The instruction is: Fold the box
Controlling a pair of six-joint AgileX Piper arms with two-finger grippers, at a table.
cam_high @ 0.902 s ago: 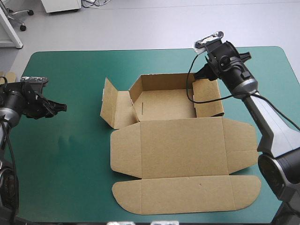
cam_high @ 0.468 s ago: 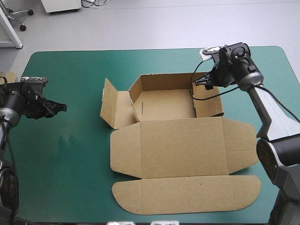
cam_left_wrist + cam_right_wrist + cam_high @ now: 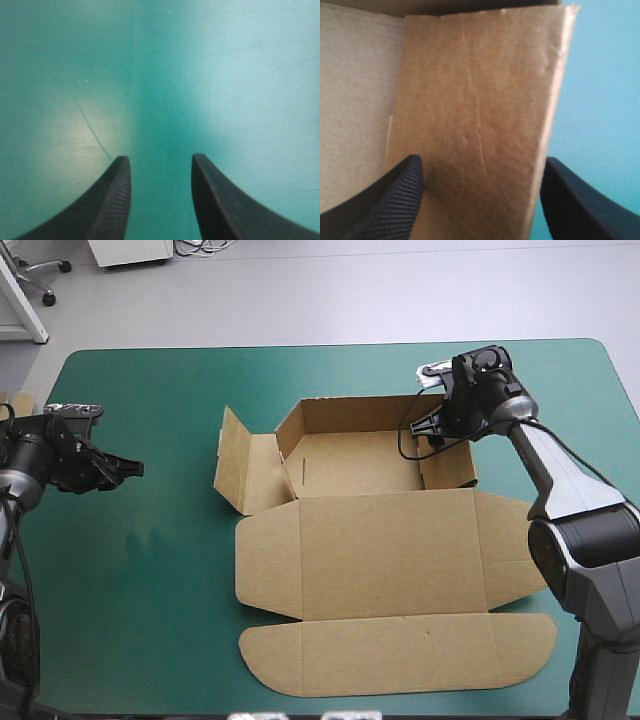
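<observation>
From above, we see the brown box (image 3: pixel 385 540) in the middle of the counter (image 3: pixel 150 640). Its tray part is on the far side, with the back wall (image 3: pixel 350 412) and the right wall (image 3: pixel 448 462) standing up. On the tray's left side a flap (image 3: pixel 232 458) sticks out and up, away from the tray. The lid (image 3: pixel 390 555) lies flat on the near side and reaches almost to the near edge of the counter. The left hand (image 3: pixel 128 469) is close to the left edge of the counter, well apart from the box, and it holds nothing. The right hand (image 3: pixel 430 426) is at the far right corner of the tray, by the far end of the right wall. A bit of more board (image 3: pixel 18 401) peeks in at the left edge. In the left wrist view, we see the left hand's two black fingers (image 3: pixel 116 195) standing apart, with only the bare teal-green cover (image 3: pixel 210 75) ahead of them and between them. In the right wrist view, the right hand is spread wide with the right wall between its fingers. One finger is inside the tray and the other is outside, over the cover. We see a gap on both sides, so this hand is not clenched on the wall.
</observation>
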